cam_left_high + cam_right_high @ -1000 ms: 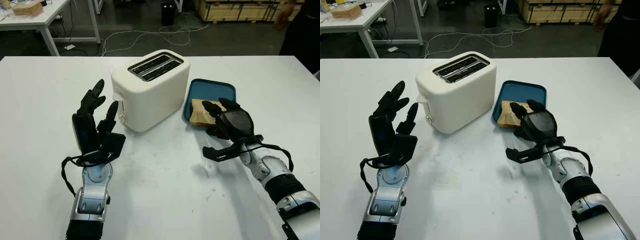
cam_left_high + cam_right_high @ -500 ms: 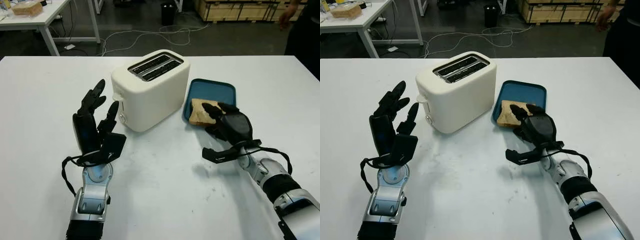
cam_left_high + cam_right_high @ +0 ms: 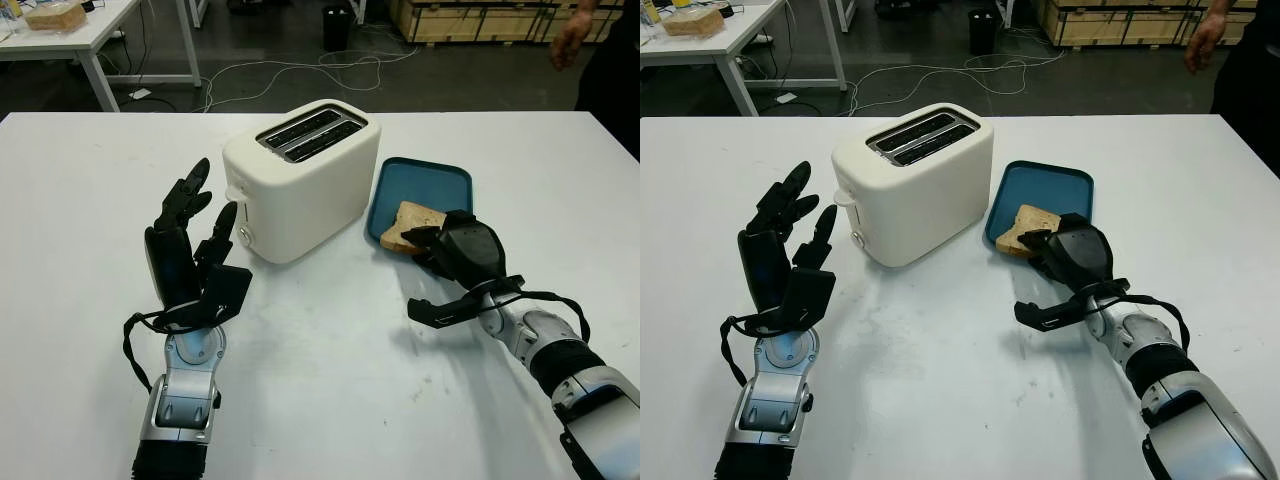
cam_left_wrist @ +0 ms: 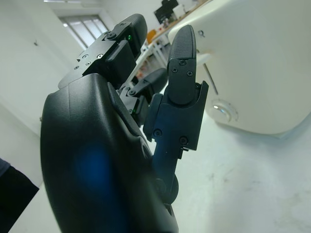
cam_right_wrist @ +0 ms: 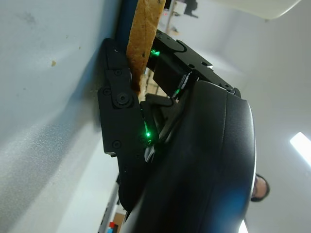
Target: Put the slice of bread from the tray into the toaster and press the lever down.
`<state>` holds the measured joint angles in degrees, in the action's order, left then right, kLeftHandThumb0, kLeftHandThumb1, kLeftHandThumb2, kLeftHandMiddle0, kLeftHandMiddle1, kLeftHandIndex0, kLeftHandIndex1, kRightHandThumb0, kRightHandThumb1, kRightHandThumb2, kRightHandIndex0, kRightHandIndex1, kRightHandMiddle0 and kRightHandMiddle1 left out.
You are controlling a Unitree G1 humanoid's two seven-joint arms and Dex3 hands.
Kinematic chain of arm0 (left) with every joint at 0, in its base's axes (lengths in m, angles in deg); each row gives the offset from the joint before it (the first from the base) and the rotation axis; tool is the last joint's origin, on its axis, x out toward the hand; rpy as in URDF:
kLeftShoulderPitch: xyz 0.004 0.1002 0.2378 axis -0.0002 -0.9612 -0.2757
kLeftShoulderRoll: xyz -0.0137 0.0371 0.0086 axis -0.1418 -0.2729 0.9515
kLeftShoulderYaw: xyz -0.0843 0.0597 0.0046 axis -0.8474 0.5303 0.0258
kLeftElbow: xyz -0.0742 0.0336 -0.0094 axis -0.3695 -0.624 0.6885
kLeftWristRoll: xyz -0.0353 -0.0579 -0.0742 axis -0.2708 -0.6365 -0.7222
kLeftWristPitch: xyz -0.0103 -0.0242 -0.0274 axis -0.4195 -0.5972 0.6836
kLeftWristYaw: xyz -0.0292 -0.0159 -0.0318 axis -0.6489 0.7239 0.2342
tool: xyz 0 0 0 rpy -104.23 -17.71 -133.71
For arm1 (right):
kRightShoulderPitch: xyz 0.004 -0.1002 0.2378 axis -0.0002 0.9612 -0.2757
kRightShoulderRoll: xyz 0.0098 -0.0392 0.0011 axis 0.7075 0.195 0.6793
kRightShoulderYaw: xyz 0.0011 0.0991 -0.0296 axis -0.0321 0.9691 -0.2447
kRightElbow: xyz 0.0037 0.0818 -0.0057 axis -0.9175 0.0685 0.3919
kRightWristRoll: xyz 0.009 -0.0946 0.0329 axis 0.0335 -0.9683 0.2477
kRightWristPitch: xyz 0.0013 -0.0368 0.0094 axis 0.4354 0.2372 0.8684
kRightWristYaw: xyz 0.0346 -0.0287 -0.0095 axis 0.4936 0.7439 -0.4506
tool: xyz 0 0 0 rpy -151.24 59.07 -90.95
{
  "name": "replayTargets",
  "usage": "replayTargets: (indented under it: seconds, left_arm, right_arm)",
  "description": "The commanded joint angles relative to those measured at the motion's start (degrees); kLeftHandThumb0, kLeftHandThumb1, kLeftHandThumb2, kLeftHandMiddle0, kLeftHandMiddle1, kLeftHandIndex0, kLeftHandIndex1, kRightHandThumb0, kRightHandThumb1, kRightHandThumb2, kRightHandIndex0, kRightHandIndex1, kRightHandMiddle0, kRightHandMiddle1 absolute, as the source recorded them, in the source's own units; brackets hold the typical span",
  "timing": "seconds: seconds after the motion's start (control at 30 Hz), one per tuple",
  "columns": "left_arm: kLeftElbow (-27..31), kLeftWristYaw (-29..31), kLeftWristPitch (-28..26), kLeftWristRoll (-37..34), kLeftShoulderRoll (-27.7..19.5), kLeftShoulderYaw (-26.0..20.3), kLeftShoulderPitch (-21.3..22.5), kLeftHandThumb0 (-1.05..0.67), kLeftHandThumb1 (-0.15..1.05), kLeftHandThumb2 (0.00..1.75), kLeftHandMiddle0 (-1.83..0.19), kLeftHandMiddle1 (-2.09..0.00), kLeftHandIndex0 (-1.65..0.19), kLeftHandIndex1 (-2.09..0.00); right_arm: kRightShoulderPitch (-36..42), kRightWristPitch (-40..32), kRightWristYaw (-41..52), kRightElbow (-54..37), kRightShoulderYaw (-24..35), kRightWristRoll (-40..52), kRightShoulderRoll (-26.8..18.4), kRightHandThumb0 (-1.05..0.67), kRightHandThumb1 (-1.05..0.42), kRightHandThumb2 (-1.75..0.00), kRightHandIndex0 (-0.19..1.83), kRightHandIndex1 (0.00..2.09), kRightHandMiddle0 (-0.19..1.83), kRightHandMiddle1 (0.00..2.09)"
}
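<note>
A white table [image 3: 320, 400] holds a cream toaster [image 3: 297, 180] with a blue tray [image 3: 430, 180] just beside it. The slice of bread [image 3: 415, 222] lies at the tray's near edge, and the right hand [image 3: 455, 262] has its fingers clamped on it. The left hand [image 3: 190, 250] is raised, released and holding nothing, near the toaster's lever [image 3: 236, 196] end.

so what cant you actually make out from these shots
- Near end of the bread in the eye views: covered by the right hand.
- Toaster lever: too small in the eye views; cut off by the left hand in the left wrist view.
- Inside of the toaster slots: dark in the eye views.
- Person: cut off by the edge.
</note>
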<state>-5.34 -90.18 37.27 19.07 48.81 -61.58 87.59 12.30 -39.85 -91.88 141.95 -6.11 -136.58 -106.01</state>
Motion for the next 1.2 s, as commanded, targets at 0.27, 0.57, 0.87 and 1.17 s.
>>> replayTargets:
  seconds: [0.27, 0.57, 0.87, 1.17]
  left_arm:
    - [-0.4, -0.6, 1.3, 0.2, -0.2, 0.0, 0.6, -0.41, 0.92, 0.29, -0.51, -0.68, -0.67, -0.01]
    - [-0.2, -0.9, 0.8, 0.5, 0.0, 0.0, 0.4, -0.42, 0.92, 0.28, -0.50, -0.68, -0.67, -0.01]
    - [-0.2, -1.4, 0.8, 0.9, -0.1, 0.1, 0.2, -0.42, 0.92, 0.29, -0.50, -0.67, -0.66, 0.00]
    - [-0.3, -1.5, 1.1, 0.5, 0.2, -0.1, 0.3, -0.42, 0.92, 0.29, -0.51, -0.66, -0.66, 0.00]
  right_arm:
    - [3.9, 3.4, -2.6, -11.0, 2.4, 0.6, -3.6, -0.27, -0.90, 0.00, 0.68, 1.69, 0.98, 0.16]
    - [5.4, 9.2, -5.3, -22.8, 9.3, 2.0, -7.5, -0.25, -0.90, 0.00, 0.66, 1.61, 1.00, 0.09]
    - [1.7, 11.5, -6.1, -22.8, 12.5, 0.4, -9.6, -0.25, -0.86, 0.00, 0.77, 1.46, 1.13, 0.05]
    - [-11.7, 22.0, 12.8, -7.5, 14.5, 13.8, -9.8, -0.19, -0.83, 0.00, 0.91, 1.17, 1.20, 0.02]
